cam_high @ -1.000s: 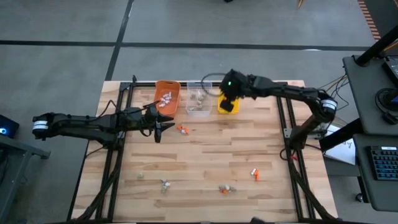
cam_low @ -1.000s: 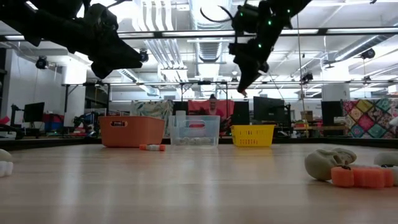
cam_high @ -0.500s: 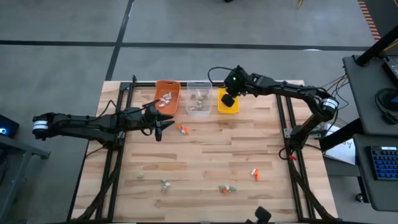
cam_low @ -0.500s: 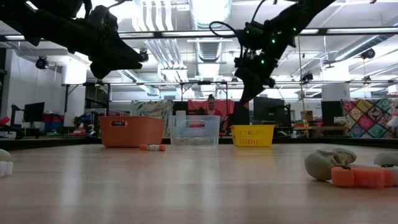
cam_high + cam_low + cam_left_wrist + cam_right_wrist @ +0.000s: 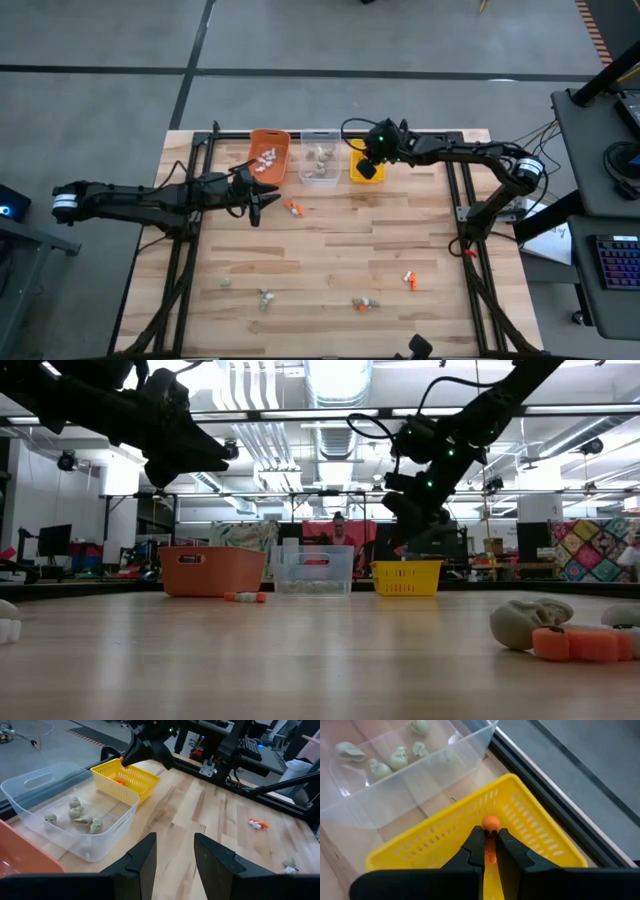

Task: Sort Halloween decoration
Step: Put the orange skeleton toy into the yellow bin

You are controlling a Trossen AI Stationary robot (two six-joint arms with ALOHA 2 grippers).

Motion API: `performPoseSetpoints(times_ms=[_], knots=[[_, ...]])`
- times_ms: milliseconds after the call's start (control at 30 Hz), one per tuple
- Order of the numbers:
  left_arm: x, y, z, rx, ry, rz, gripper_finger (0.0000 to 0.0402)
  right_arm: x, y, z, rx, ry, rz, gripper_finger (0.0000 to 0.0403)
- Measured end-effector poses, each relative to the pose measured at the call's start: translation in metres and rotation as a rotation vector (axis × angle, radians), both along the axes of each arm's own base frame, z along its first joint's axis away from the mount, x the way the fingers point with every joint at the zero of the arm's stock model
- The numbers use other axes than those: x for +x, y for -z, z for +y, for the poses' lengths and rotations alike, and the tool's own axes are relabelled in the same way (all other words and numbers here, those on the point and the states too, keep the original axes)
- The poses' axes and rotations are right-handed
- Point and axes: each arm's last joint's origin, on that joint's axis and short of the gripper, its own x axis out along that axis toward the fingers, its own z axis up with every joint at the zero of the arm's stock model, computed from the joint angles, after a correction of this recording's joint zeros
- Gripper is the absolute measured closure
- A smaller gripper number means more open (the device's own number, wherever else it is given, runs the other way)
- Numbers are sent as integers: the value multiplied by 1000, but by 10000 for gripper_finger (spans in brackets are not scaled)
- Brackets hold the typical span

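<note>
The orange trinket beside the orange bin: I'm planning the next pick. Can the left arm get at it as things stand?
Probably yes. The left gripper hangs open and empty right beside the orange trinket, on bare table, with nothing between. The right gripper is away over the yellow bin.

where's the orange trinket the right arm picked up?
Pinched in the right gripper, the orange trinket hangs over the yellow bin, beside the clear bin.

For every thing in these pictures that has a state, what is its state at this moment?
right gripper: shut on orange trinket, held over yellow basket.
left gripper: open, empty, above the table near orange bin.
clear bin: holds several grey-tan trinkets.
orange bin: holds white trinkets.
yellow basket: holds something orange inside.
</note>
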Motion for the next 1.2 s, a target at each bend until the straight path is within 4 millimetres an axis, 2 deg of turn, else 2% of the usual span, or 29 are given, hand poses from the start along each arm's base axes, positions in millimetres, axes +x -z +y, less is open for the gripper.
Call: performPoseSetpoints(times_ms=[500,933,1200], knots=[[0,0,0,-29,-9,-8,288,-1,1,0,1,-2,5,385],[0,0,0,-33,-12,-10,288,-1,1,0,0,-2,5,333],[0,0,0,-37,-13,-11,288,0,1,0,-5,-5,2,330]])
